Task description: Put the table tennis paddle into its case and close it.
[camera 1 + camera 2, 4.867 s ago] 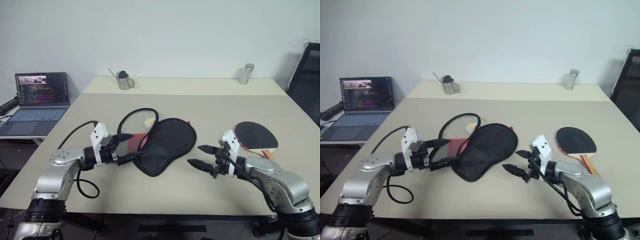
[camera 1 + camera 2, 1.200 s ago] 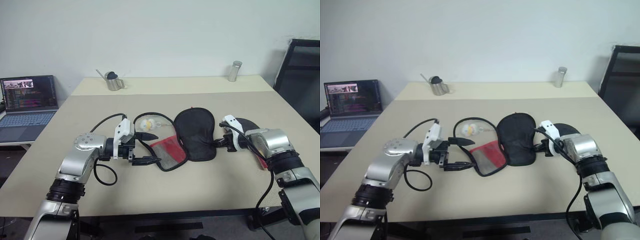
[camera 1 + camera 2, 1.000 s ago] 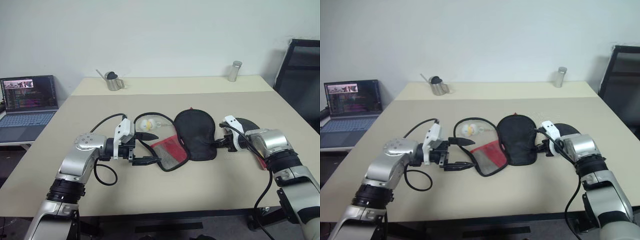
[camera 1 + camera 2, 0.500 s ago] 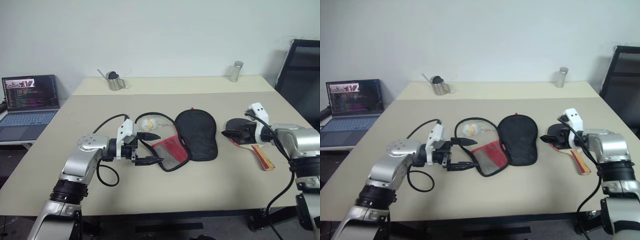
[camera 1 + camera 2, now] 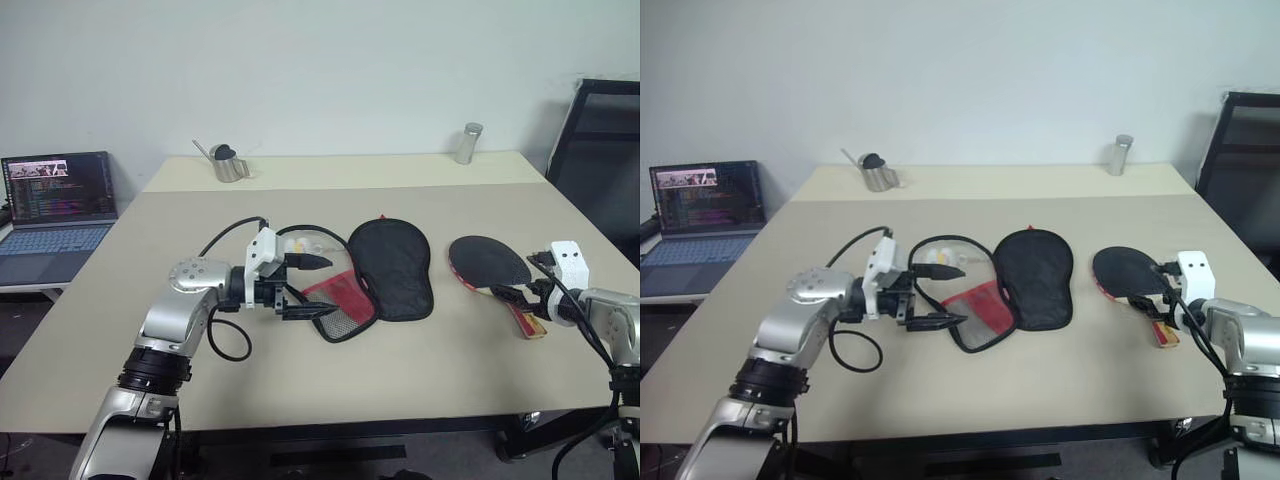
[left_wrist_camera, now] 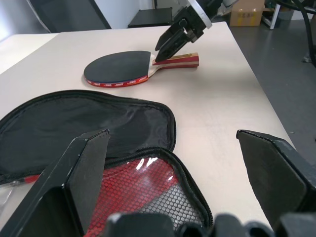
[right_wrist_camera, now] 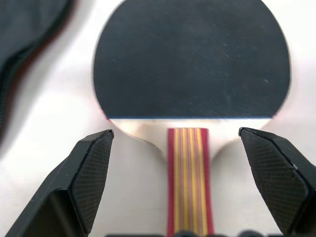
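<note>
Swung off the case [image 5: 385, 268], right claw [image 7: 186, 173] gapes astride the paddle [image 7: 191, 63] handle; left claw [image 5: 303, 287] released.

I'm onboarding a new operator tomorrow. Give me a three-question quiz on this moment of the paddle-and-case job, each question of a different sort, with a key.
1. True or false: the table tennis paddle already lies inside its case.
2. Multiple choice: the right gripper has its jaws
A. shut on the paddle's handle
B. open, one on either side of the handle
C. shut on the case's zipper
3. Fill in: the left gripper, jaws open, is at the case's ____ mesh half.

Key: 1 false, the paddle lies on the table beside the opened case; 2 B; 3 red.
</note>
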Available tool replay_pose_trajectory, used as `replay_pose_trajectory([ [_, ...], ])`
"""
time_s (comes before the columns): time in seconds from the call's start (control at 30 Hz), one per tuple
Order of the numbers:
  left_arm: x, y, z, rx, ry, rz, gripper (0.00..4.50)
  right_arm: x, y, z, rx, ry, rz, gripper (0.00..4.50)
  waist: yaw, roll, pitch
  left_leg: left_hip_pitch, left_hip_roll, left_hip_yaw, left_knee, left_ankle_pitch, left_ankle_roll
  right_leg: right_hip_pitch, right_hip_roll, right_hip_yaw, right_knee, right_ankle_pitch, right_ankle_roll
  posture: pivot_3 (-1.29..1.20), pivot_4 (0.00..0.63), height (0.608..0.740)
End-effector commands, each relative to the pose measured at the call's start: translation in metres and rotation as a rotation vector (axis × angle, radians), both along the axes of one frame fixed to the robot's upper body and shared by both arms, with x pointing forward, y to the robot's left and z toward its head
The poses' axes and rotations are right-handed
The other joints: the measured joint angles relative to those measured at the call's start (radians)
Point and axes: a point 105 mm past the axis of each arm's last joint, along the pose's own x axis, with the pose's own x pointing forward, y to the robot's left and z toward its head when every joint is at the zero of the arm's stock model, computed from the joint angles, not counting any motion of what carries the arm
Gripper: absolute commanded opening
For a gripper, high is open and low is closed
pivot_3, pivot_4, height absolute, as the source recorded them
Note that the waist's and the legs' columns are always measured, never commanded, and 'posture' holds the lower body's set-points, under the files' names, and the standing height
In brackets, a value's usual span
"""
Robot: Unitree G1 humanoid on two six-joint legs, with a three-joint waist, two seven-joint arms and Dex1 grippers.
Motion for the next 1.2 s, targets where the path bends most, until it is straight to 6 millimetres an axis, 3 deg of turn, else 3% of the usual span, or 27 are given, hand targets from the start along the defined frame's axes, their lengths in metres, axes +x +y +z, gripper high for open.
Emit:
replay_pose_trajectory([
  [0.03,0.0,-0.004,0.011,-0.002,-0.046,-0.021,4.5,-0.002,-0.009,0.004,-0.033,-0.019,-0.028,4.47,0.0,0.0,0.0,0.0,0.0,0.0,0.0,0.0,0.0,0.0,0.0,0.001,0.0,0.0,0.0,0.0,0.15,0.74],
  [0.53,0.001,0.0,0.01,0.004,-0.046,-0.002,4.5,0.002,-0.003,-0.015,-0.053,0.039,0.01,4.47,-0.001,0.0,0.0,0.001,-0.001,0.004,0.003,0.0,0.0,0.0,0.0,0.01,-0.001,0.003,0.004,0.0,0.15,0.74],
  [0.63,0.0,0.001,0.009,0.005,-0.045,0.0,4.5,0.002,-0.003,-0.02,-0.054,0.052,0.011,3.89,-0.001,0.0,0.0,0.001,-0.001,0.004,0.005,0.0,0.0,0.0,0.0,0.012,-0.001,0.004,0.006,0.0,0.15,0.74],
  [0.9,-0.001,0.005,0.007,0.005,-0.036,0.014,4.5,0.002,-0.001,-0.026,-0.056,0.059,0.001,1.11,-0.002,0.0,0.0,0.001,0.0,0.005,0.007,0.0,0.0,0.0,0.0,0.014,-0.001,0.006,0.007,0.0,0.15,0.74],
  [1.03,-0.001,0.015,0.003,0.002,-0.025,0.056,4.5,0.005,-0.001,-0.015,-0.045,0.017,-0.018,1.04,-0.003,-0.001,0.0,0.001,0.0,0.005,0.007,0.0,0.0,0.0,0.0,0.015,-0.001,0.006,0.007,0.0,0.15,0.74],
  [1.2,-0.003,0.027,0.0,0.01,-0.011,0.1,4.5,0.012,0.012,0.025,-0.016,-0.092,0.011,1.04,-0.003,0.0,0.0,0.001,0.0,0.005,0.007,0.0,0.0,-0.001,0.0,0.016,-0.001,0.007,0.007,0.0,0.15,0.74],
])
